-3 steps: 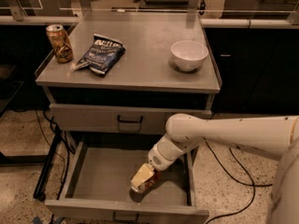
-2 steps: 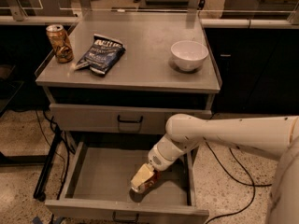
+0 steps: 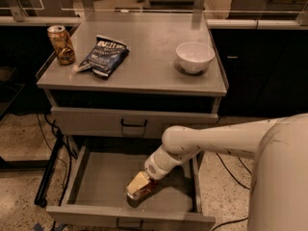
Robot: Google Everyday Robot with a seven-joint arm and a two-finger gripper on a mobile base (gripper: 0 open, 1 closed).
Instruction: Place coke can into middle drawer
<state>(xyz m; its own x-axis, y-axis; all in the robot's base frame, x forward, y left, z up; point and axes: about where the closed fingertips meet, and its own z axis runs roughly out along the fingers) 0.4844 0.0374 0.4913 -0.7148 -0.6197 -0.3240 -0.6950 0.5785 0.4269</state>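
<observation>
desk (image 3: 149, 64): grey top, carries the chip bag (image 3: 103, 57), white bowl (image 3: 195, 57) and brown-gold can (image 3: 61, 44).
arm (image 3: 216, 141): white, reaches from the right down into the middle drawer (image 3: 98, 186).
middle drawer: pulled open (drawer front (image 3: 96, 121) above it is closed).
end effector (image 3: 139, 186): inside the middle drawer, near its front, clamped on the coke can (image 3: 147, 191).
coke can: held low over the drawer floor; floor contact cannot be told.

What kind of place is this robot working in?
Likely an office kitchenette or test lab: a grey drawer cabinet holding a chip bag, a brown can and a bowl, dark counters behind, and cables on a speckled floor. The gripper is down in the open drawer, at the coke can.
</observation>
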